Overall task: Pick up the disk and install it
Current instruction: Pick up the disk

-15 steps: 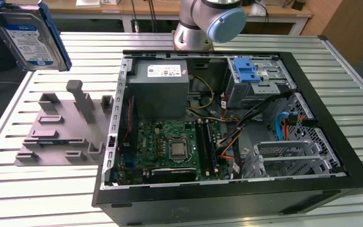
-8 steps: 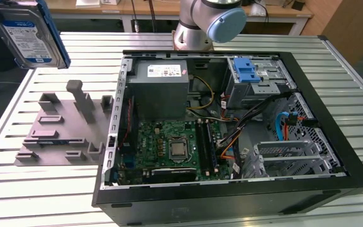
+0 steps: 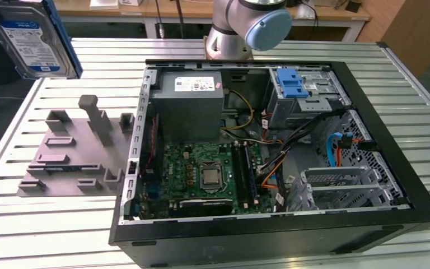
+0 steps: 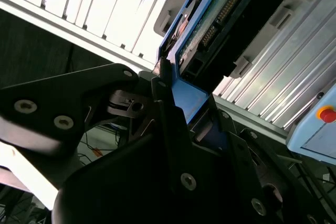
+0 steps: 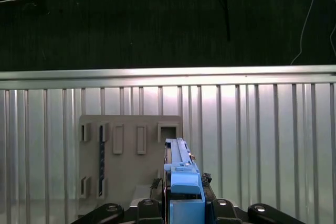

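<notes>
- One gripper (image 5: 181,191) has its fingers clamped on the disk (image 3: 37,39).
- Disk hangs at ten o'clock in the exterior view, high over the grey stand (image 3: 73,154).

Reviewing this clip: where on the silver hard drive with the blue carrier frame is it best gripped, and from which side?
The silver hard drive is a flat slab with parallel broad faces, so grip the blue carrier frame at one end, coming in end-on and closing across the thin thickness. The gripper holds it that way.
</notes>
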Robot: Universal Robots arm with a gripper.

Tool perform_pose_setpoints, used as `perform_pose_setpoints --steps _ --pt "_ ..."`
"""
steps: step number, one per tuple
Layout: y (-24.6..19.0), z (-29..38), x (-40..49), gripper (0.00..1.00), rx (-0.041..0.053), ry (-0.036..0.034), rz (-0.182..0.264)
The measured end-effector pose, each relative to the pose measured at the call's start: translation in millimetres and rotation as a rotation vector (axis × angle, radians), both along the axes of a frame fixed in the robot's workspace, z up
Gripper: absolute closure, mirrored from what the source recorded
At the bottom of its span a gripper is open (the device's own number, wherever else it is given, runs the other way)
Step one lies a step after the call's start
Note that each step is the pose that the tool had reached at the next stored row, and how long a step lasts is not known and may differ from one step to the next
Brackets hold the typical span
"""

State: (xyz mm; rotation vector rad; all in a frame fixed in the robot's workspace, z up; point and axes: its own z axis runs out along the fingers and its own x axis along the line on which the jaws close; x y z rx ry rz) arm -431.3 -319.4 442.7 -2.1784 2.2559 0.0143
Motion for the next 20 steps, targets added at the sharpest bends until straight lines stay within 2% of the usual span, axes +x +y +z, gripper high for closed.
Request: perform_pose_setpoints --steps 15,16,19,20 --pt "0.2 1.3 -0.2 0.64 -0.0004 -0.0006 0.000" --pt "0.3 1.3 -0.2 0.64 -0.0014 -0.0018 0.000" --pt "0.2 1.2 -0.2 0.64 -0.0025 -0.0163 0.000" --pt "0.2 1.7 -0.1 0.64 -0.0026 -0.0181 0.000"
